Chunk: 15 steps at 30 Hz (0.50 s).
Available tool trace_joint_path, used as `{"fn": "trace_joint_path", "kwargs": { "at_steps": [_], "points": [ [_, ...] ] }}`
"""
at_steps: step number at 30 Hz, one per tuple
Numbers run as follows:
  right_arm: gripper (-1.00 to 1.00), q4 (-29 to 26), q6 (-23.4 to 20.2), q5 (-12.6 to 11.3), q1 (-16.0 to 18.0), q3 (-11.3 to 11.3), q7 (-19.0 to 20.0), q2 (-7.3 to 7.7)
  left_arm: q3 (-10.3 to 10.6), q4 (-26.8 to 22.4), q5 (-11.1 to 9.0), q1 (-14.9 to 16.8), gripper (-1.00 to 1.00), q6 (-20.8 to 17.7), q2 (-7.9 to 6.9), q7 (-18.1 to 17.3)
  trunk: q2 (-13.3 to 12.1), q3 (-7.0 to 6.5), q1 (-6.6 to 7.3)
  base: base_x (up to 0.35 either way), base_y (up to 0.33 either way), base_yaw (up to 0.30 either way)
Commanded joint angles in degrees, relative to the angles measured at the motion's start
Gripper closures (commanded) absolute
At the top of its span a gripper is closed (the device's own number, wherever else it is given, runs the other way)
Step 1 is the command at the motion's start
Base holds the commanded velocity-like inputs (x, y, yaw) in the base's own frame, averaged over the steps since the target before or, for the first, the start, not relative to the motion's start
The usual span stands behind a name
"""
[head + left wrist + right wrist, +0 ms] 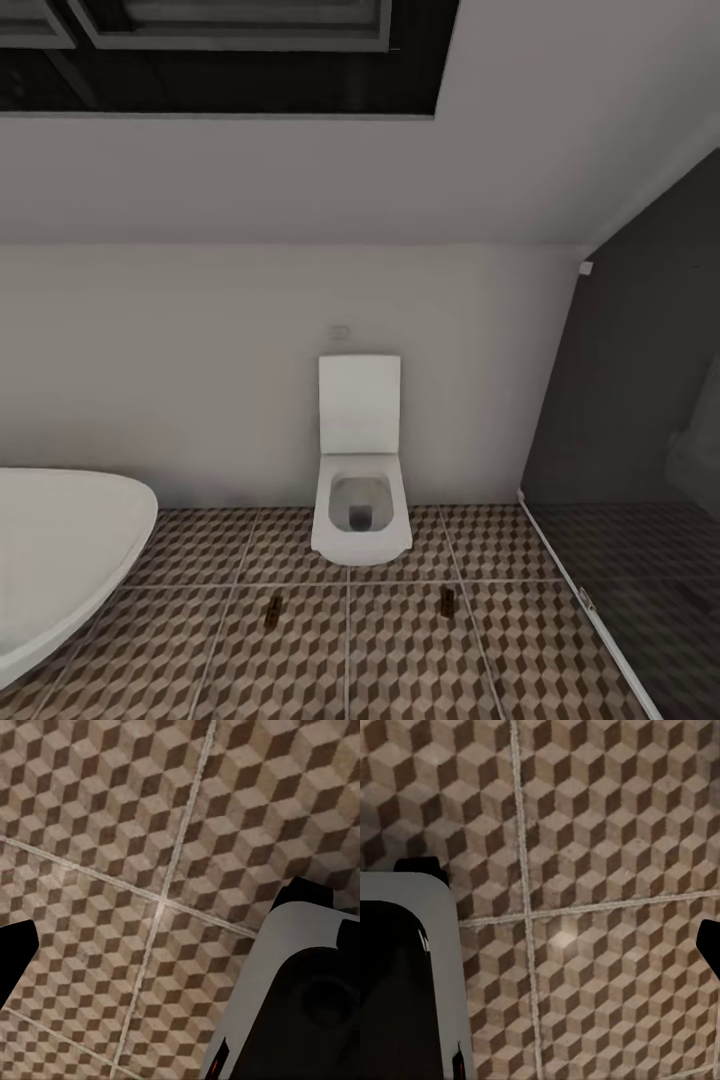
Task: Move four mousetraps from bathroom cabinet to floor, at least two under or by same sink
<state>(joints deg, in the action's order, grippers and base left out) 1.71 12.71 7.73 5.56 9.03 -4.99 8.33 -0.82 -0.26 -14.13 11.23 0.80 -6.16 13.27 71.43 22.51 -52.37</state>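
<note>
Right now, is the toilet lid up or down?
Up. The toilet lid stands upright against the wall, leaving the bowl open in the head view.

This is a home bathroom. A white toilet [361, 480] with its lid raised stands against a plain white wall [200, 380], with a small flush plate [340, 331] on the wall just above the lid. At the left edge curves the rim of a white bathtub [60, 550]. To the right a glass shower screen [620, 420] closes off a dark-floored stall. The floor [300, 650] is laid in large square tiles printed with a brown, tan and cream cube pattern, with pale grout lines; the same tiling shows close up in both wrist views. A dark window [230, 50] sits in the sloped ceiling.
</note>
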Motion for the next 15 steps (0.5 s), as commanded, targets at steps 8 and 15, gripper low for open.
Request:
{"fn": "trace_joint_path", "kwargs": {
  "at_steps": [8,15],
  "points": [
    [-1.00,0.1,0.4,0.8,0.0,0.5,-0.2,-0.05,-0.1,0.0,-0.4,-0.1,-1.00,0.1,0.16,0.1,-3.2,-1.38,1.77,0.000,0.000,0.000],
    [-1.00,0.1,0.4,0.7,0.0,0.5,-0.2,0.00,-0.1,0.0,-0.4,-0.1,-1.00,0.1,0.24,0.1,-6.0,-2.64,3.30,0.000,0.000,0.000]
  ]
}}
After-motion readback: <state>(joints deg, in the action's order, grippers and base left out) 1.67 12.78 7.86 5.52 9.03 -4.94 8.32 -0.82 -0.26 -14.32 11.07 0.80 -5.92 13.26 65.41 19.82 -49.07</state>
